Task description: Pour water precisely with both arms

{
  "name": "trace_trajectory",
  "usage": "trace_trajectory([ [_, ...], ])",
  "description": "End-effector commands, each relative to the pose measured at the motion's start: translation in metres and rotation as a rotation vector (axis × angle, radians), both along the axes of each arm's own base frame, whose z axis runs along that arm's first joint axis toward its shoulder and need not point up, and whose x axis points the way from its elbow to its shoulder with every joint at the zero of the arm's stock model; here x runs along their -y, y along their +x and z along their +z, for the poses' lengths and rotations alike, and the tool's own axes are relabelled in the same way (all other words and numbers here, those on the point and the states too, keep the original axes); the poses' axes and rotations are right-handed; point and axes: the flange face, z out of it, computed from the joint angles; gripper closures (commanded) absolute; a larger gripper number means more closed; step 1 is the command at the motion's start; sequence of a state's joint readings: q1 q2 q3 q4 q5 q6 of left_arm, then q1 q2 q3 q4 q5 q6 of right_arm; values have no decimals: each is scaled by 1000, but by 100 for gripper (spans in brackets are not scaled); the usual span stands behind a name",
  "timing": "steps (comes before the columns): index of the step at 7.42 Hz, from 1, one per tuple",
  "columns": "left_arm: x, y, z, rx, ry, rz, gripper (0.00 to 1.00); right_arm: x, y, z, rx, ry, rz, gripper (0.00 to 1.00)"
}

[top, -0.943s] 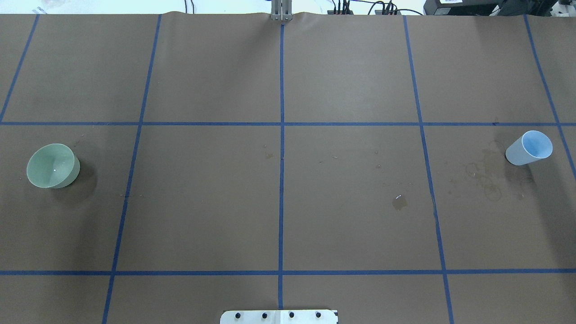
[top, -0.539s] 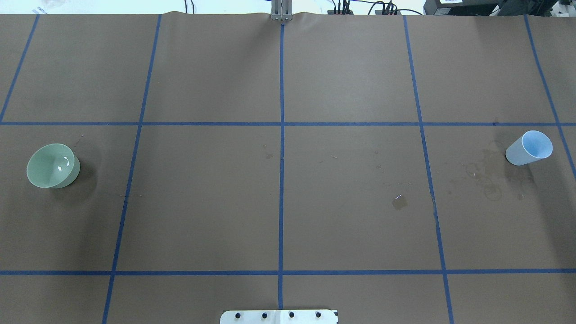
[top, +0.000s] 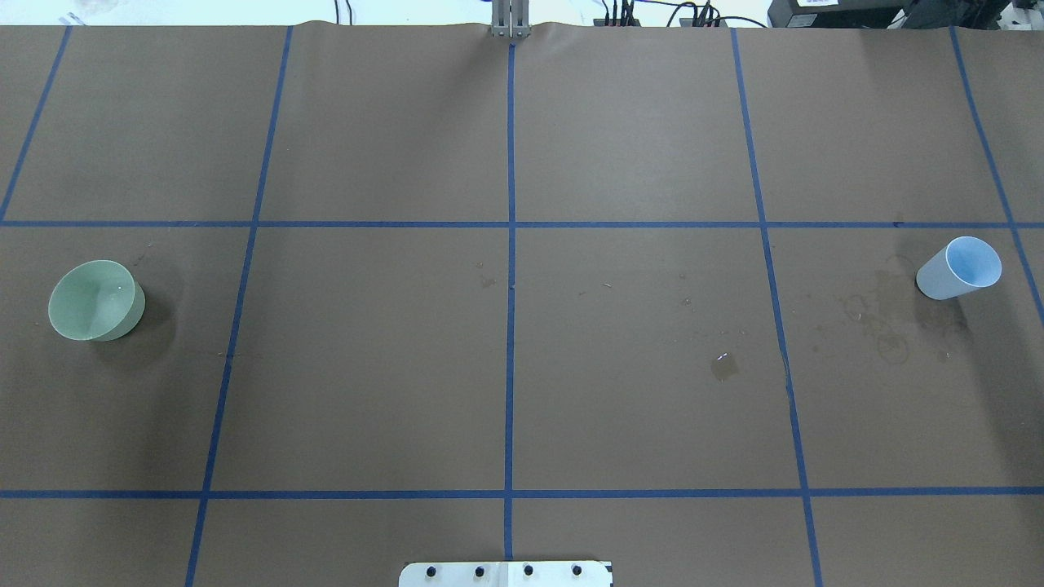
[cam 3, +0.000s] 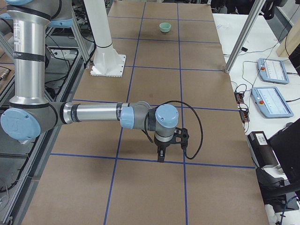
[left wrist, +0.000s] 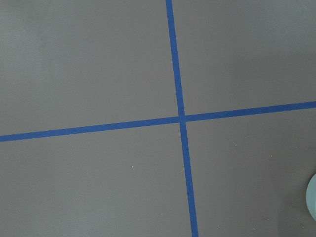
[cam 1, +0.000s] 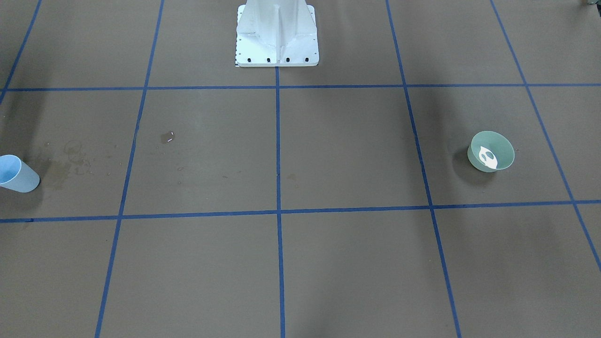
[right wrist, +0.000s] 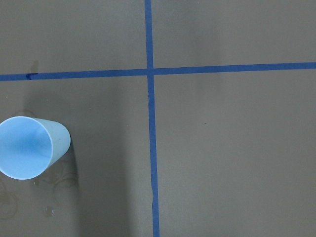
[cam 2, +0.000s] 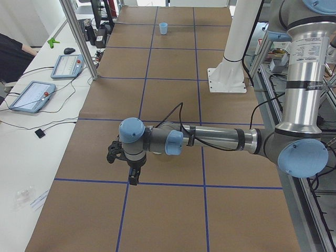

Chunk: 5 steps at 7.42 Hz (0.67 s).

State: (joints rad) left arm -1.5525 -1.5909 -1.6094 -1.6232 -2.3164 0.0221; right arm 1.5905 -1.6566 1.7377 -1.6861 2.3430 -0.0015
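Front view: water [cam 1: 488, 157] glints inside the bowl [cam 1: 503, 141] on the robot's left, and the cup [cam 1: 18, 176] is at the far end.
Overhead: bowl and cup are well apart.
Left side view: left gripper [cam 2: 133, 177] hangs over the table. It is open.
Right side view: right gripper [cam 3: 161, 154] is likewise open, far from the bowl.
Left wrist view: bowl rim shows at the frame's right edge.

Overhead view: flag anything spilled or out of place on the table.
A small wet patch with a shiny glint sits in the open on the brown paper, likely spilled water. Brownish ring stains mark the paper beside the upright blue cup.
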Motion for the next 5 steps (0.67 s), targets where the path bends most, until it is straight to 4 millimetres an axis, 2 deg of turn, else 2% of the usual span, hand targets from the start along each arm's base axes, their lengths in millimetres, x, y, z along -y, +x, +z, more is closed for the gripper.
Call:
trace_trajectory([
  [1, 0, 0, 0, 0, -2, 1, 0, 1, -3, -2, -1, 4, -6, 1],
  [5, 2, 3, -2, -2, 2, 6, 0, 1, -3, -4, 1, 8, -6, 1],
])
